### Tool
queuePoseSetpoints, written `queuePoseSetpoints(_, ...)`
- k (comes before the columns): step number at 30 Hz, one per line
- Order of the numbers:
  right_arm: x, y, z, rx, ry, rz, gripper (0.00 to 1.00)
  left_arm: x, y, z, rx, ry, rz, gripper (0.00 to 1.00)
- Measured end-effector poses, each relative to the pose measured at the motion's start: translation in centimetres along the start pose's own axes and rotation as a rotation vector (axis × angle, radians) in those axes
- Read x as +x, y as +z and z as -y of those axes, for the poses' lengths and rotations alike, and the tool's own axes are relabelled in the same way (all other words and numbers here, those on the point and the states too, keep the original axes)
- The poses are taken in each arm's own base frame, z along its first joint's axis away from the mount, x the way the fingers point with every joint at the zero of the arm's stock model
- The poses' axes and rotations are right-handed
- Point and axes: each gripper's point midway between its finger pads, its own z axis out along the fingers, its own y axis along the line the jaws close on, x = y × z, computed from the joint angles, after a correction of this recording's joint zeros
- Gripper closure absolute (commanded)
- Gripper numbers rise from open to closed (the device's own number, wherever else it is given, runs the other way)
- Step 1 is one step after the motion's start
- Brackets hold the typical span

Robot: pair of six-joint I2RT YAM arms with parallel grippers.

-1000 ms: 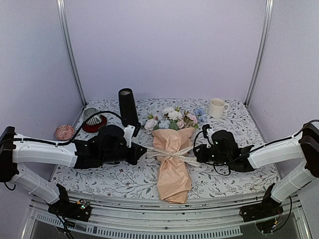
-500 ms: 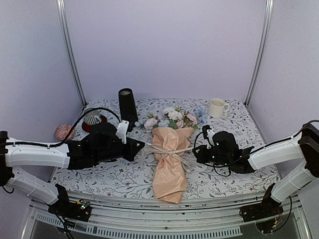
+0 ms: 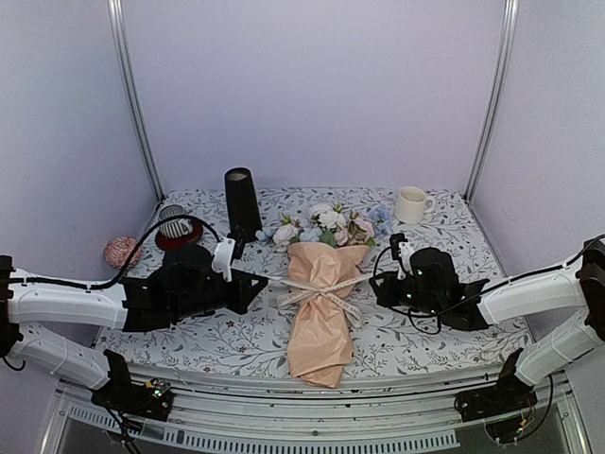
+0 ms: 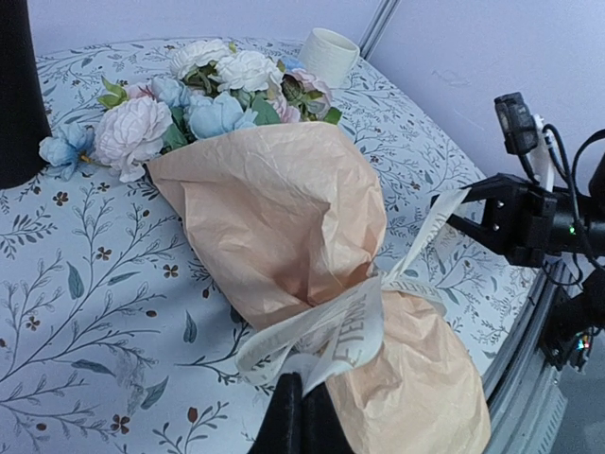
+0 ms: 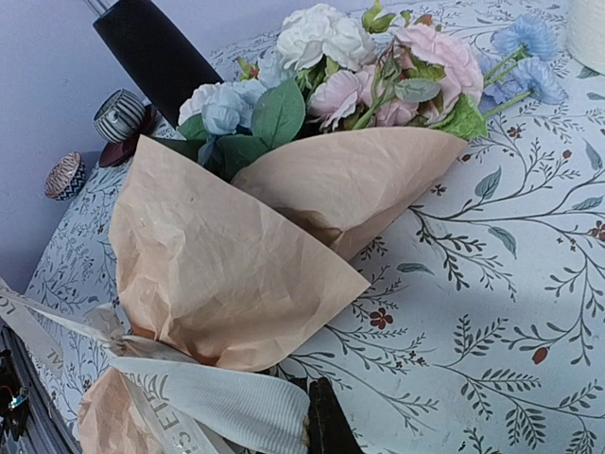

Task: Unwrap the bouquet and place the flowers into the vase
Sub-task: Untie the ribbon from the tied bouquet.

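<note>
- bouquet (image 3: pixel 322 307) lies flat on table (image 3: pixel 208 345) between the two arms, narrow tail of its peach wrap (image 3: pixel 317 345) toward the near edge.
- ribbon (image 3: pixel 318 288) crosses the wrap's waist and is drawn out to both sides.
- left gripper (image 3: pixel 266 280) sits just left of that waist, jaws pinched tight on one ribbon end. its wrist view shows the cream band rising straight out of the closed fingers (image 4: pixel 288 416).
- right gripper (image 3: pixel 375 285) sits just right of the waist, jaws likewise clamped on the other end. its wrist view shows the band meeting the fingertips (image 5: pixel 321 421) at the bottom edge.
- the left wrist view shows the far ribbon end stretched off the wrap, raised above the table, into the right gripper.
- flowers (image 3: pixel 326 225) spill from the wrap's far, open end: white, pink, light blue, green leaves.
- vase (image 3: pixel 242 203) stands upright beyond the left gripper, just left of the flowers. the top view does not show whether it touches them.
- cup (image 3: pixel 174 223) sits left of the vase. the right wrist view shows its stripes clearly.
- mug (image 3: pixel 411 204) stands far right, close beside the bouquet's blue flowers.
</note>
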Motion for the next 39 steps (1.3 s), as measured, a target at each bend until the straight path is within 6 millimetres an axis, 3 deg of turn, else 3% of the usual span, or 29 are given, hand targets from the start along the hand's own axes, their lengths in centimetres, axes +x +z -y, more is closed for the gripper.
queuePoseSetpoints(8,-1.4,-0.7,0.3,0.043,-0.017,0.027,0.98,0.4,0.3,-0.1,-0.002,-0.011,-0.007,1.00)
queuePoseSetpoints(18,-5.8,-2.5,-2.1,-0.003,-0.014,0.115,0.98,1.6,1.3,-0.4,-0.010,-0.023,-0.036,1.00)
queuePoseSetpoints(22,-5.5,-2.5,-1.5,0.024,-0.009,0.106,0.98,2.3,1.7,-0.5,-0.010,-0.025,-0.061,1.00)
queuePoseSetpoints(25,-4.1,-2.4,-0.1,0.066,0.018,0.083,0.98,1.9,1.7,-0.2,-0.009,-0.011,-0.067,1.00)
queuePoseSetpoints(30,-1.1,-2.5,2.5,0.143,0.056,0.021,0.98,-3.6,1.6,2.5,0.025,0.020,0.017,1.00)
queuePoseSetpoints(32,-0.6,-2.5,3.0,0.164,0.066,0.007,0.98,-4.9,1.4,3.1,0.040,0.020,0.051,1.00)
queuePoseSetpoints(35,-0.5,-2.6,3.4,0.187,0.079,0.007,0.98,-4.6,1.3,3.0,0.042,0.020,0.050,1.00)
queuePoseSetpoints(39,-1.1,-3.0,3.8,0.224,0.070,0.008,0.98,-2.5,1.6,2.1,0.031,0.015,0.005,1.00)
